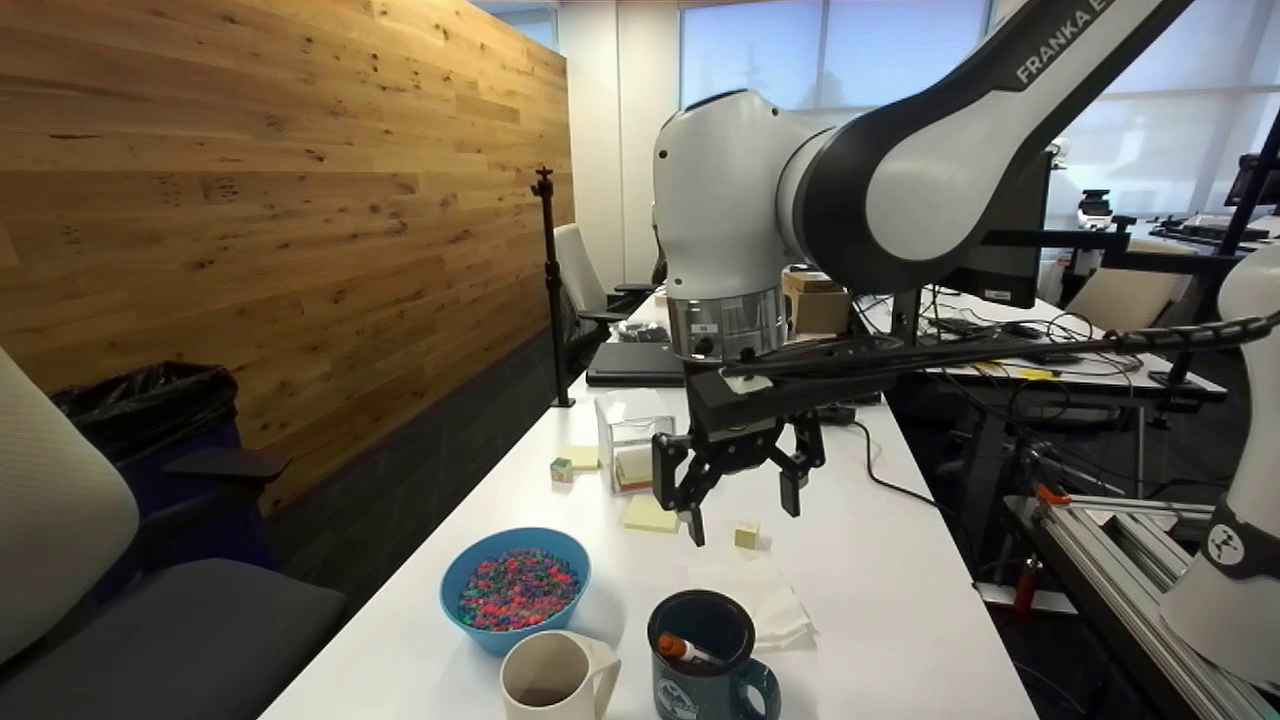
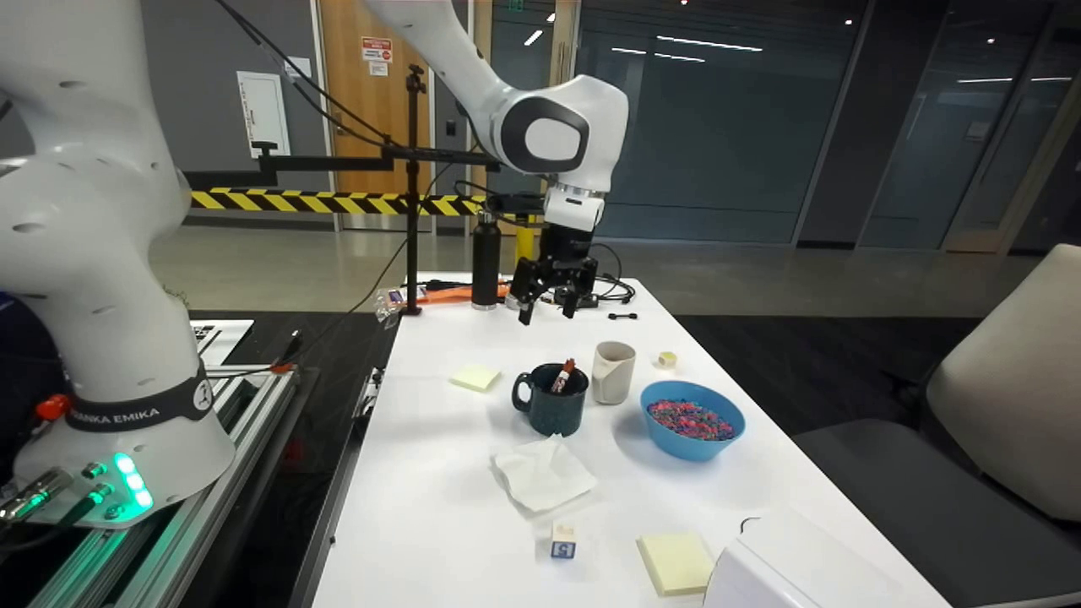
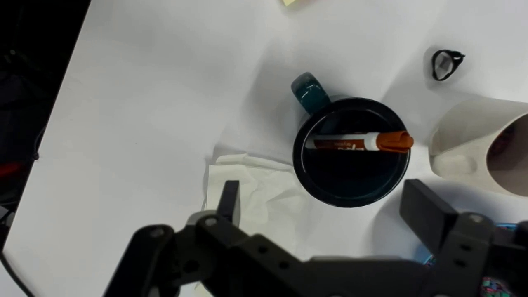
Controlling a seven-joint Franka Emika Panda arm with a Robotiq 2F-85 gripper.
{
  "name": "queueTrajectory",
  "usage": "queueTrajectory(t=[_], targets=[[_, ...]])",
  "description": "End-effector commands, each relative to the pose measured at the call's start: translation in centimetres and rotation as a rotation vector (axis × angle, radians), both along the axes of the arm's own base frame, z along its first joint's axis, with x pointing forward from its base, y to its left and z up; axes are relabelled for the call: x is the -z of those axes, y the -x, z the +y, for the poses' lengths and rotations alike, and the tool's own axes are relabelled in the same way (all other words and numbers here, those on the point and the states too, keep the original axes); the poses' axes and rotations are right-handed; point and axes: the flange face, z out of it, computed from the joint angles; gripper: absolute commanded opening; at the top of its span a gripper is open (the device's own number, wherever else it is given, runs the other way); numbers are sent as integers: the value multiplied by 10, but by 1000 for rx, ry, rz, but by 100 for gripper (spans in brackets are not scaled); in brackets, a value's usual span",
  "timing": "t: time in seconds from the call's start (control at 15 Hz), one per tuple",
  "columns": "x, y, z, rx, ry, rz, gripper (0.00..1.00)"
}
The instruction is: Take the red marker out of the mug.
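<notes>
- One marker [image 3: 342, 143], inside the one mug [image 2: 553, 414]: it leans, its orange cap at the rim on the side of the cup [image 2: 612, 376]; in an exterior view the cap rises past the rim.
- The mug is upright on the table [image 1: 860, 620], handle pointing away from the cup.
- One claw [image 1: 743, 518], hanging above the table: released, its two fingers spread well apart.
- One cup, just beside the mug, a strip of table between them in the wrist view; it stands closest in the way, by the cap.
- One blue bowl [image 2: 688, 447], near the cup, holding red, pink and blue beads [image 2: 688, 420], too many to count.
- One napkin [image 2: 545, 477], just beside the mug; whether they touch cannot be told.
- Two cubes [image 1: 747, 535] in an exterior view, one past the napkin, one beside a pad [image 1: 583, 457].
- Two yellow pads in each exterior view; the total cannot be told.
- Writing: "FRANKA E", cut off, on the arm [image 1: 740, 190]; "ANKA EMIKA" on the base band [image 2: 148, 412]; what looks like a blue 5 on a cube. Marker lettering, mug emblem and door sign [image 2: 377, 49] are too small to read.
- Around: one black bottle [image 2: 486, 263] beside a pole [image 2: 413, 219]; one small black loop [image 3: 456, 56] near the cup.
</notes>
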Motion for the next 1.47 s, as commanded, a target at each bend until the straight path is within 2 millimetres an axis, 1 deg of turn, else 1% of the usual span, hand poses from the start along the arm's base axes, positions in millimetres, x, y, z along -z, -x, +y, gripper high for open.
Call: queueTrajectory(t=[0.0,0.27,0.4,0.73,0.93,1.2,1.4], targets=[[1,-1,0,1,7,-1,100],[3,-1,-1,8,14,-4,100],[20,-8,3,19,-36,-20,100],[61,-38,19,-30,-141,-175,100],[77,-47,30,-66,-189,-217,100],[80,-50,40,-123,-227,-237,100],[75,-54,38,-147,-215,-242,100]])
